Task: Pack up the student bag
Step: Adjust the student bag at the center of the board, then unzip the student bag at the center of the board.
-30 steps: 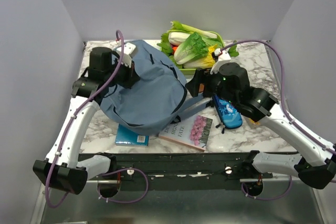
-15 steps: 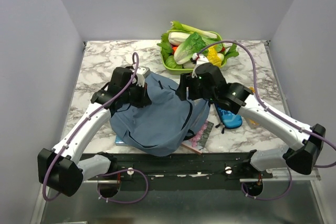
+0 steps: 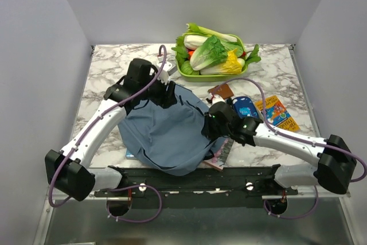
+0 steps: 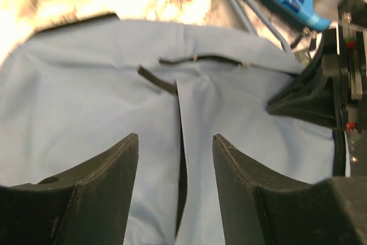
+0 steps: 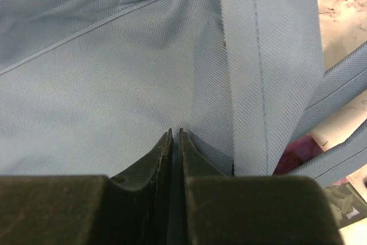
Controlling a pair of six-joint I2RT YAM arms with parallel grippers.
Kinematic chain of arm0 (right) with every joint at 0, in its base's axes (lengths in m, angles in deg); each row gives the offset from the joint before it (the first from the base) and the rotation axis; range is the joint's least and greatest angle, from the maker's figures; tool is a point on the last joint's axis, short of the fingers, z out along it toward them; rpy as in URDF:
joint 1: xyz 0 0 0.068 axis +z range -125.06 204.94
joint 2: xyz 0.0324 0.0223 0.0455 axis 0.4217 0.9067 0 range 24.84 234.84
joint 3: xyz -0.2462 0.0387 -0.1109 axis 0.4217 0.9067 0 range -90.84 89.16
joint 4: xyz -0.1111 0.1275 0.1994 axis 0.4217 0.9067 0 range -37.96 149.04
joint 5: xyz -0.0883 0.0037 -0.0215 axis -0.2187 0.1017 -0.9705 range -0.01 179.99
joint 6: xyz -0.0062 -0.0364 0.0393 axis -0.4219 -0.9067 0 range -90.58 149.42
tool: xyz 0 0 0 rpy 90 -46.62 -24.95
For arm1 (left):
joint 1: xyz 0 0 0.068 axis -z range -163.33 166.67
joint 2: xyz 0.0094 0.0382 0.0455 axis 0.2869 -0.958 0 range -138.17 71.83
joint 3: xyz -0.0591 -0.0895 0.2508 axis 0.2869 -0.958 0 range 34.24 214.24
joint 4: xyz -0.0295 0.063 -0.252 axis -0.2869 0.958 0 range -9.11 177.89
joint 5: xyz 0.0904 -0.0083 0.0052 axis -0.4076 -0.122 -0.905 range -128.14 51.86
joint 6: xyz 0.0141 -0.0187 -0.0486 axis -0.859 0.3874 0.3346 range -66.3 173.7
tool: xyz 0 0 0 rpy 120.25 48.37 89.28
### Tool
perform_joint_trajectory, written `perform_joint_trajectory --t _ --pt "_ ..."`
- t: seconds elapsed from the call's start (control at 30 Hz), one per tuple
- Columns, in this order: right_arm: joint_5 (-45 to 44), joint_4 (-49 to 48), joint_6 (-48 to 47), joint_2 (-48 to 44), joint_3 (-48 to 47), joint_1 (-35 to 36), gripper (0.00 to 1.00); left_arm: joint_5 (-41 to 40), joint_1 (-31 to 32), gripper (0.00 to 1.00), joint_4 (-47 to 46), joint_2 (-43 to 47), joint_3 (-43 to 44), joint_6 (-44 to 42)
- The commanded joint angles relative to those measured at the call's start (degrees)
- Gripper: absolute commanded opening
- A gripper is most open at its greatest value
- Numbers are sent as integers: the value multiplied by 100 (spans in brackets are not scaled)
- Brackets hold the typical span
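Blue bag (image 3: 166, 139) seemingly pinched, right hand (image 5: 175, 135).

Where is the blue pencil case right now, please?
The pencil case lies right of the backpack in the top view, between a small brown object and an orange book.

We see the student bag (image 5: 103, 73) as matt woven cloth, finely ribbed; the left gripper (image 4: 175, 142) has matt black plastic fingers (image 4: 97, 187); the table (image 3: 109, 67) looks smooth, marble-patterned.
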Motion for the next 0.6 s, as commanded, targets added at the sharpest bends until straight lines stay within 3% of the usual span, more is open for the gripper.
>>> perform_joint_trajectory --t 0.0,0.33,0.57 --pt "-171 -253 227 -449 750 104 17 -234 -44 63 -173 -409 544 -692" --pt "-365 -1045 306 -546 1779 139 13 336 -53 66 -149 -1806 868 -1264" --pt "-462 -1063 245 -669 1701 148 12 970 -71 68 37 -1843 879 -1379"
